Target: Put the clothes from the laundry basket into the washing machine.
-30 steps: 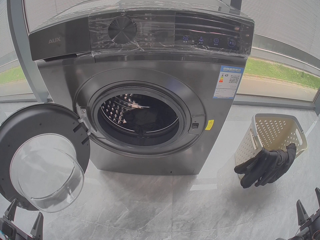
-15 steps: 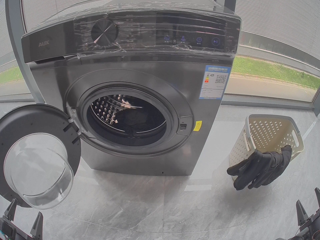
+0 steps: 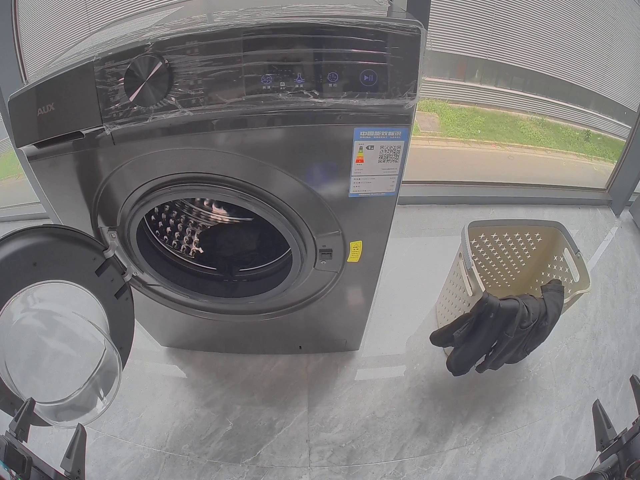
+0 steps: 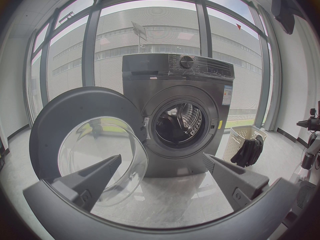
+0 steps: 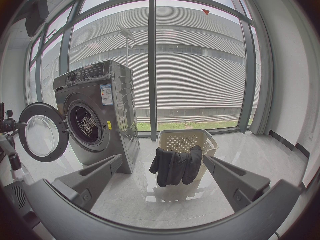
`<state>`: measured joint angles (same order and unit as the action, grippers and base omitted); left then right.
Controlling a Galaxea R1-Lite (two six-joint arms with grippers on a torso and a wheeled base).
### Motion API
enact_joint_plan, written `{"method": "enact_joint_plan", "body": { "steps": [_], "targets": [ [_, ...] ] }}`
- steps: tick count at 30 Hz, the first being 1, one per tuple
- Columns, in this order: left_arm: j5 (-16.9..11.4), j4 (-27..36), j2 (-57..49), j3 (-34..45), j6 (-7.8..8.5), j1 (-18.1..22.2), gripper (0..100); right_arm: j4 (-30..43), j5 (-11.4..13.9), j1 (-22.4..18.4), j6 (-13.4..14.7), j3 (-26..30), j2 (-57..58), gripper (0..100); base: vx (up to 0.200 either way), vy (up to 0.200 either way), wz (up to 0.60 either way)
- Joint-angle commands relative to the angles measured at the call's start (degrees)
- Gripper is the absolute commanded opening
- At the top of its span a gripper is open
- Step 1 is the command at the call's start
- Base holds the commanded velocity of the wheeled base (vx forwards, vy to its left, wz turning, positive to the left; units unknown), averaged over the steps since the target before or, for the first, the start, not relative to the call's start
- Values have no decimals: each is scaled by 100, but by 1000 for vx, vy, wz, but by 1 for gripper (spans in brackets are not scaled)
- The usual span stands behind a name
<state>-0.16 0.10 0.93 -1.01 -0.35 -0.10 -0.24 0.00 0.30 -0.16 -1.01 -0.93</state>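
The left gripper (image 3: 50, 428) sits low, jaws spread and empty, under the swung-open door (image 3: 40, 261) of the washing machine (image 3: 267, 135), whose drum (image 3: 213, 248) may hold something dark. Right of it on the floor (image 3: 333, 421) stands the cream laundry basket (image 3: 513, 225), a black garment (image 3: 500, 331) draped over its near rim. The right gripper (image 3: 617, 401) is low too, jaws apart and empty.

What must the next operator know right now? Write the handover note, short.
Left gripper: open, empty, low by the open door.
Right gripper: open, empty, touching nothing.
Washing machine: something dark lies in the drum, possibly a garment.
Basket: on the floor right of the machine, with a black garment draped over its near rim.
Done: door open.
Left: grab that garment and load it into the drum.
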Motion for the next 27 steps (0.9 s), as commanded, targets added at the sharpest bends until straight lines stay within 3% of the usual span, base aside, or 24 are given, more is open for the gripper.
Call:
{"method": "enact_joint_plan", "body": {
  "steps": [1, 27],
  "targets": [
    [-2, -1, -75, 92, -9, 1, 100, -2, 0, 5, -2, 101, 40, 100, 0, -200, 0],
    [-2, -1, -75, 92, -9, 1, 100, -2, 9, 5, -2, 101, 40, 100, 0, -200, 0]
  ]
}}
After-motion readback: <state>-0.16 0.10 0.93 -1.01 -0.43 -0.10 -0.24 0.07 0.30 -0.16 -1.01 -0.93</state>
